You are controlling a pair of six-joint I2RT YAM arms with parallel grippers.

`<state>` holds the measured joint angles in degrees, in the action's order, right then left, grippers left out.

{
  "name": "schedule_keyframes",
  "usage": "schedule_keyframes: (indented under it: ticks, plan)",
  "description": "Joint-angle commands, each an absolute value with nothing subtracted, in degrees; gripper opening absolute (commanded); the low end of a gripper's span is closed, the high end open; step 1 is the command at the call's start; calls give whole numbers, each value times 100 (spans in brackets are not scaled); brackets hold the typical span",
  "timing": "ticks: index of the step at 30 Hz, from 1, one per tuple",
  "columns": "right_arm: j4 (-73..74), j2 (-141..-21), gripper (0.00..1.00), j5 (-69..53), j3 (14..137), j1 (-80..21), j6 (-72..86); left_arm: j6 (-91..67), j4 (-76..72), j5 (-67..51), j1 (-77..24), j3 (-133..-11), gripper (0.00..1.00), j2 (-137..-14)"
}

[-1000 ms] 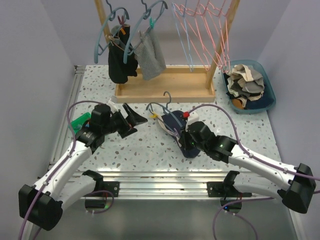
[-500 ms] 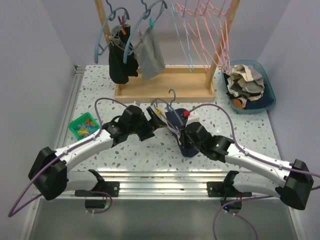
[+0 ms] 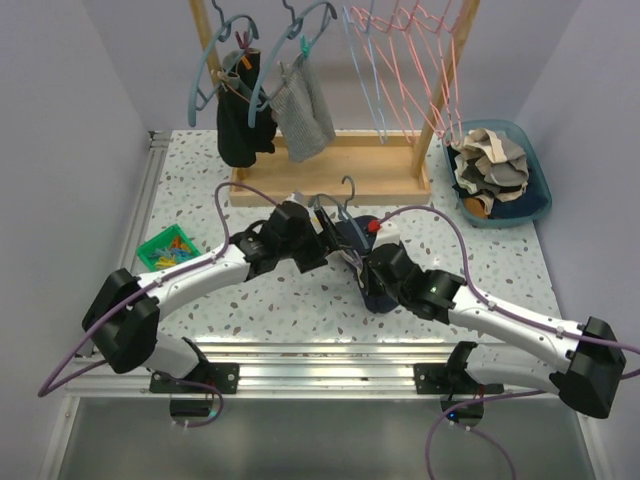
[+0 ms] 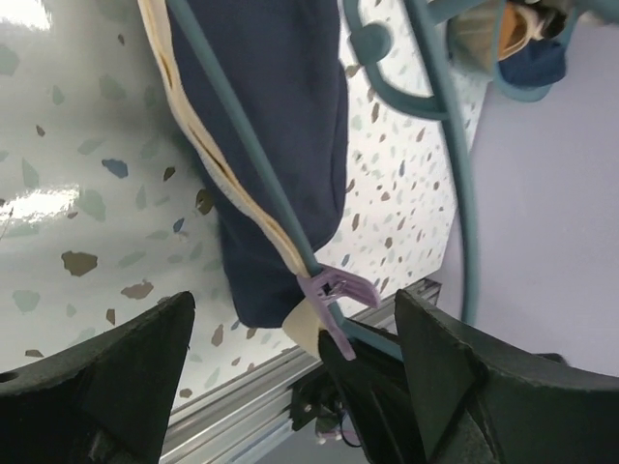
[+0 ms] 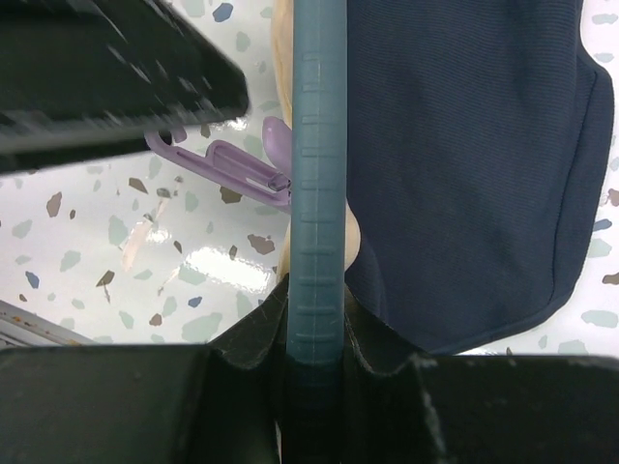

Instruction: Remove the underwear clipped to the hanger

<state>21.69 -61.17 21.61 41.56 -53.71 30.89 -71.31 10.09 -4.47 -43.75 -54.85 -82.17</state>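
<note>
Top view: fingertips of right gripper [image 3: 368,270] hidden beneath its body, green bin [image 3: 170,250] contents too small to name; wrist views crop hanger [image 5: 318,145] and underwear [image 4: 280,116] at frame edges, one dark shape [image 5: 116,68] blurred beyond identifying.

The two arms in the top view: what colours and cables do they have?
Both the left arm and the right arm have white tubular links with black joints. A thin purple cable loops along each. The fingers are matte black wedges.
</note>
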Motion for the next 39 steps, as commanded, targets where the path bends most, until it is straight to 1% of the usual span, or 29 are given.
schedule_keyframes:
  ticks: [1, 5, 10, 13, 14, 17, 18, 21, 26, 28, 30, 31, 32, 34, 35, 37, 38, 39]
  plan:
    - [2171, -6196, 0, 2434, 4447, -5396, 3199, -6979, 1081, -510, -4517, -5704, 87, -8393]
    - [2197, -6179, 0, 2487, 4517, -5388, 3190, -6900, 1195, -440, -4553, -5766, 83, -8499]
    - [2285, -6108, 0, 2645, 4579, -5388, 3234, -6873, 1424, -229, -4553, -5590, 73, -8210]
    - [2338, -6065, 0, 2707, 4597, -5396, 3261, -6934, 1398, -193, -4553, -5274, 70, -8016]
    - [2355, -6047, 0, 2724, 4597, -5388, 3287, -6978, 1380, -219, -4553, -5099, 67, -7903]
    - [2382, -6021, 0, 2768, 4597, -5396, 3340, -7092, 1249, -351, -4553, -4695, 62, -7708]
    - [2382, -6021, 0, 2760, 4605, -5396, 3349, -7128, 1196, -395, -4561, -4589, 58, -7665]
    - [2382, -6055, 0, 2733, 4649, -5388, 3357, -7216, 994, -501, -4570, -4290, 52, -7550]
    - [2355, -6082, 0, 2646, 4676, -5388, 3384, -7198, 835, -747, -4632, -4280, 50, -7795]
    - [2382, -6073, 0, 2628, 4693, -5388, 3384, -7242, 809, -660, -4641, -4324, 50, -7761]
    - [2391, -6064, 0, 2628, 4685, -5388, 3384, -7382, 826, -388, -4693, -4350, 54, -7551]
    - [2425, -6038, 0, 2628, 4685, -5388, 3375, -7435, 887, -13, -4702, -4429, 59, -7237]
    - [2443, -5995, 0, 2637, 4658, -5396, 3375, -7505, 1105, 278, -4720, -4499, 69, -7059]
    - [2496, -5950, 0, 2637, 4641, -5388, 3384, -7558, 1440, 849, -4737, -4762, 79, -6647]
    - [2513, -5907, 0, 2645, 4597, -5388, 3392, -7637, 1798, 1000, -4729, -4851, 88, -6549]
    - [2531, -5863, 0, 2646, 4562, -5388, 3401, -7716, 1986, 1160, -4729, -4957, 94, -6356]
    - [2540, -5836, 0, 2646, 4535, -5388, 3410, -7795, 1856, 1108, -4720, -4914, 99, -6311]
    - [2540, -5827, 0, 2637, 4526, -5396, 3419, -7822, 1663, 1003, -4720, -4835, 100, -6293]
